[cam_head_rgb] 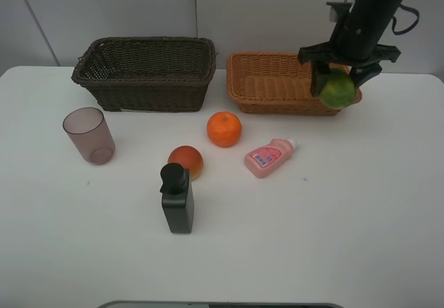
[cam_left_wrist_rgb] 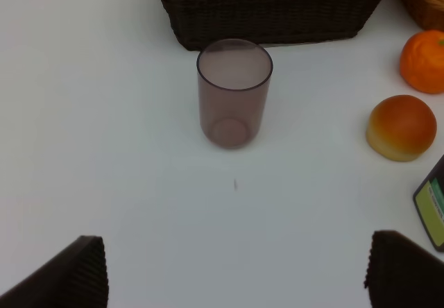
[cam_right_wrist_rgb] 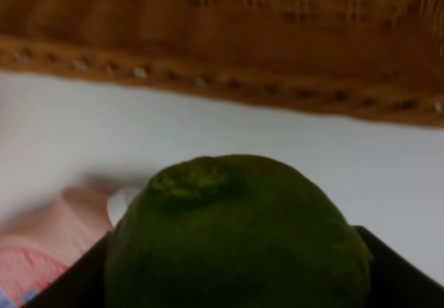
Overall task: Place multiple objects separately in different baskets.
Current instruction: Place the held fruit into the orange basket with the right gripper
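White table (cam_head_rgb: 347, 238): we see the dark brown basket (cam_head_rgb: 146, 94) at the far edge, the tan basket (cam_head_rgb: 270, 105) just beside it on the right. Black pump bottle (cam_head_rgb: 177, 198), cup (cam_head_rgb: 89, 135), pink bottle (cam_head_rgb: 268, 157), orange (cam_head_rgb: 224, 128) and red fruit (cam_head_rgb: 186, 161) sit mid-table. Our right gripper (cam_head_rgb: 340, 82) pinches the green fruit (cam_head_rgb: 337, 91) above the table, at the tan basket's near right corner. Left gripper (cam_left_wrist_rgb: 239, 273) is spread wide, facing the cup.
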Tool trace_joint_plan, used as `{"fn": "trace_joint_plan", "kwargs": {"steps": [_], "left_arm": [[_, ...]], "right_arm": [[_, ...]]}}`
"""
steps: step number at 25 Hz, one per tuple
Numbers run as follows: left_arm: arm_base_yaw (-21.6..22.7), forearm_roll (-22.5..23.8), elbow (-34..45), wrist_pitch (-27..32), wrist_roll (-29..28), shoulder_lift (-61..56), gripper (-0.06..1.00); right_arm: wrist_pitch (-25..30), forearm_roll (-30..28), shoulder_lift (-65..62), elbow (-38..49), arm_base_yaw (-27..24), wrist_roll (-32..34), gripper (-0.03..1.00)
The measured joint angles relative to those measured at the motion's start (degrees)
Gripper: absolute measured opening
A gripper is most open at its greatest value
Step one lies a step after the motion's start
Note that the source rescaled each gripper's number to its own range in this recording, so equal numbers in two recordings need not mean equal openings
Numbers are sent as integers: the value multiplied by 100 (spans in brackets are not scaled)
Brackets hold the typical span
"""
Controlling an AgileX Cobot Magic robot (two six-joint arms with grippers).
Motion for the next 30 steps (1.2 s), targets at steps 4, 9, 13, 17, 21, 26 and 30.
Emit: {"fn": "trace_joint_plan", "kwargs": {"steps": [4, 9, 13, 17, 21, 26, 30], "left_arm": [[0, 0, 0, 0, 0, 0, 96], [0, 0, 0, 0, 0, 0, 96], [0, 0, 0, 0, 0, 0, 96], [0, 0, 0, 0, 0, 0, 96], [0, 0, 0, 0, 0, 0, 96], [0, 0, 0, 0, 0, 0, 96], [0, 0, 0, 0, 0, 0, 96]], "right_arm": [[-14, -6, 577, -869, 19, 0, 25], [-350, -6, 1141, -1525, 19, 4, 25], [-818, -152, 1394, -1631, 19, 4, 25], [-1341, -221, 1592, -1631, 19, 4, 25], [-1802, -238, 1816, -1631, 19, 4, 25], [-2221, -441, 2095, -1631, 19, 6, 25], [-2273, -565, 2227, -1631, 19, 130, 25]]}}
